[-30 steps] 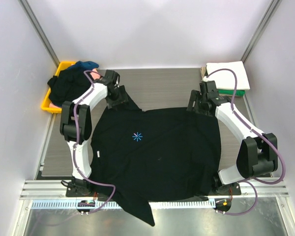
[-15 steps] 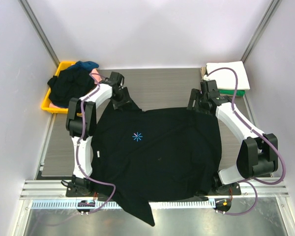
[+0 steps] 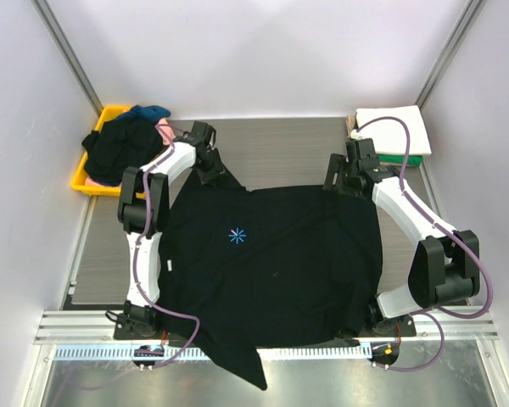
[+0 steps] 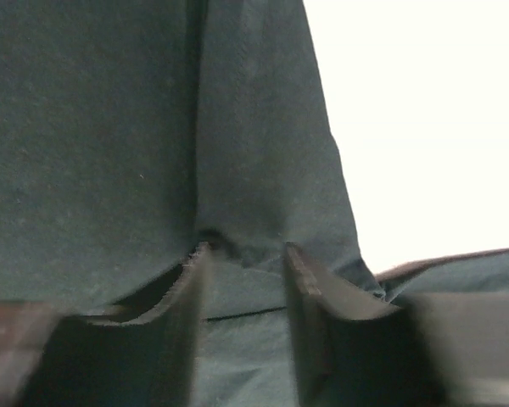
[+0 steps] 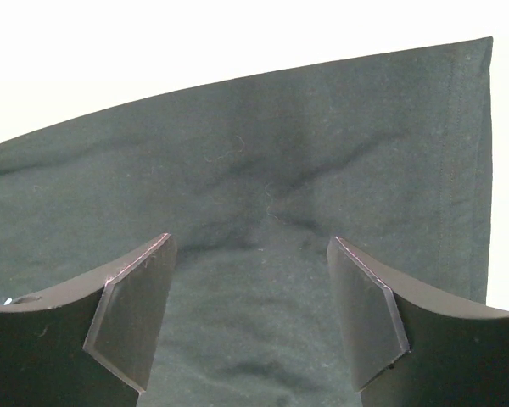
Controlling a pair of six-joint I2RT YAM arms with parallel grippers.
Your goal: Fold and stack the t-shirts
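Note:
A large black t-shirt (image 3: 271, 263) lies spread flat on the table, its light-blue starburst mark (image 3: 237, 236) facing up. My left gripper (image 3: 212, 172) sits on the shirt's far left sleeve. In the left wrist view (image 4: 242, 248) its jaws are partly open, with black cloth puckered at the tips. My right gripper (image 3: 343, 184) hovers over the shirt's far right corner. In the right wrist view (image 5: 248, 239) its jaws are wide open over the cloth (image 5: 263, 170). A folded white shirt (image 3: 394, 127) lies on a green one (image 3: 416, 159) at the far right.
A yellow tray (image 3: 82, 182) at the far left holds a heap of black (image 3: 123, 144), blue (image 3: 149, 111) and pink (image 3: 164, 130) clothes. One corner of the black shirt hangs over the near edge (image 3: 237, 365) onto the metal rail. Grey walls stand on the left, right and far sides.
My left gripper has moved a little right along the sleeve and its elbow has swung in. The right arm and the shirt body have not moved.

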